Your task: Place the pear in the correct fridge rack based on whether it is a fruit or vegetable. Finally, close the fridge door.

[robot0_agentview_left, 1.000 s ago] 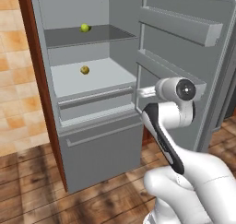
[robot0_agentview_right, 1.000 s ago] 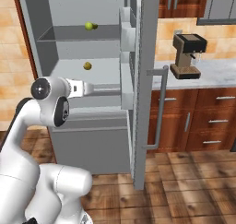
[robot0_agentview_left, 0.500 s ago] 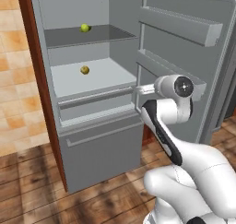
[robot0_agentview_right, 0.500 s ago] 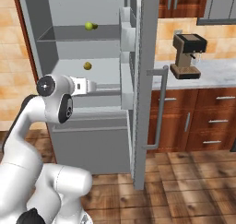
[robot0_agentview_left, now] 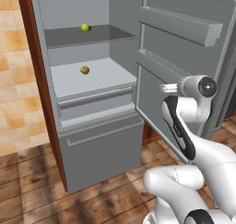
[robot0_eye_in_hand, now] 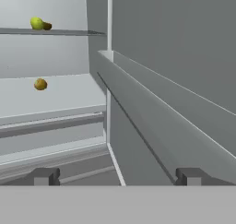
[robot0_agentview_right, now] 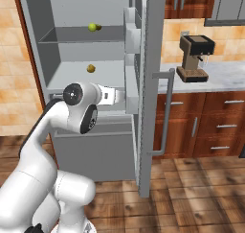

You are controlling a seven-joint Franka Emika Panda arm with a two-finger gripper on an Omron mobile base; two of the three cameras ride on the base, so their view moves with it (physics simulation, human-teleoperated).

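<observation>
The pear [robot0_agentview_left: 85,28] [robot0_agentview_right: 93,27] [robot0_eye_in_hand: 37,23] lies on the dark grey fridge rack [robot0_agentview_left: 108,33] [robot0_agentview_right: 67,35] [robot0_eye_in_hand: 69,32], high up in the open fridge. My gripper [robot0_agentview_left: 165,87] [robot0_agentview_right: 120,95] [robot0_eye_in_hand: 117,177] is open and holds nothing. It hangs well below the pear, close beside the inner face of the fridge door [robot0_agentview_left: 184,52] [robot0_agentview_right: 155,59] [robot0_eye_in_hand: 184,57]. The door stands wide open, and one of its bin ledges [robot0_eye_in_hand: 152,108] runs just ahead of the fingertips.
A duller yellow-brown fruit [robot0_agentview_left: 85,70] [robot0_agentview_right: 90,68] [robot0_eye_in_hand: 40,84] sits on the pale shelf [robot0_agentview_left: 99,78] above a drawer front. A coffee machine [robot0_agentview_right: 194,57] stands on the counter to the right, over wooden cabinets [robot0_agentview_right: 210,126]. The door's handle [robot0_agentview_right: 165,112] faces outward.
The hand has swung to the right, away from the fridge's shelves and toward the open door. The jaws stayed open, and the pear has not moved.
</observation>
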